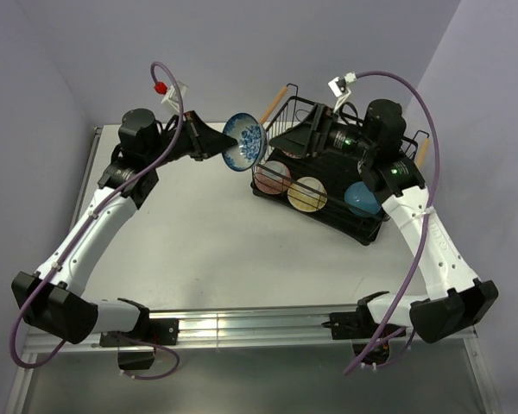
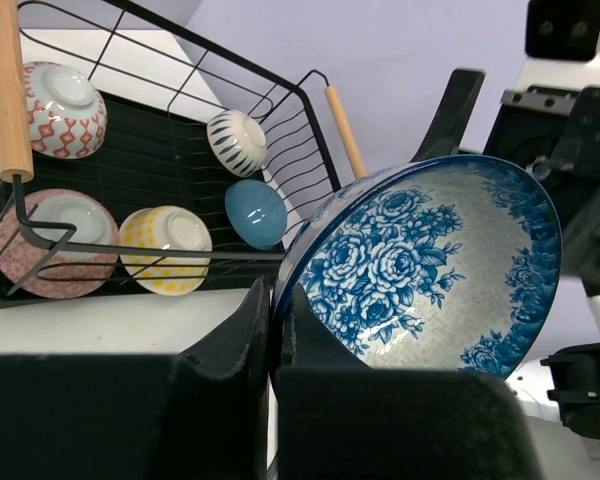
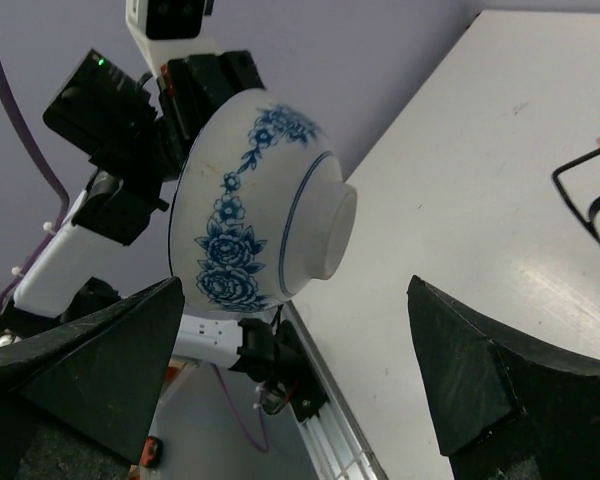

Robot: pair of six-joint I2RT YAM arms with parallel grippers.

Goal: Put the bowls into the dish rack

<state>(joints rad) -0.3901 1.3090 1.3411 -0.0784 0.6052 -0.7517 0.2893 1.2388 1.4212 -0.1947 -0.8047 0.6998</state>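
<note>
My left gripper (image 1: 227, 145) is shut on the rim of a white bowl with blue flowers (image 1: 244, 142) and holds it in the air, tilted on its side, just left of the dish rack (image 1: 375, 228). In the left wrist view the gripper (image 2: 276, 300) pinches the bowl's (image 2: 430, 270) rim. My right gripper (image 1: 281, 145) is open and empty, reaching left over the rack toward the bowl. In the right wrist view the bowl's (image 3: 265, 215) outside and foot face the gripper (image 3: 295, 340), ahead of the spread fingers and untouched.
The black wire rack (image 2: 150, 170) with wooden handles (image 2: 8, 90) holds a pink bowl (image 2: 55, 240), a yellow bowl (image 2: 165, 245), a blue bowl (image 2: 256, 213), a striped bowl (image 2: 237, 142) and a red-patterned bowl (image 2: 65, 95). White table (image 1: 198, 250); walls close behind.
</note>
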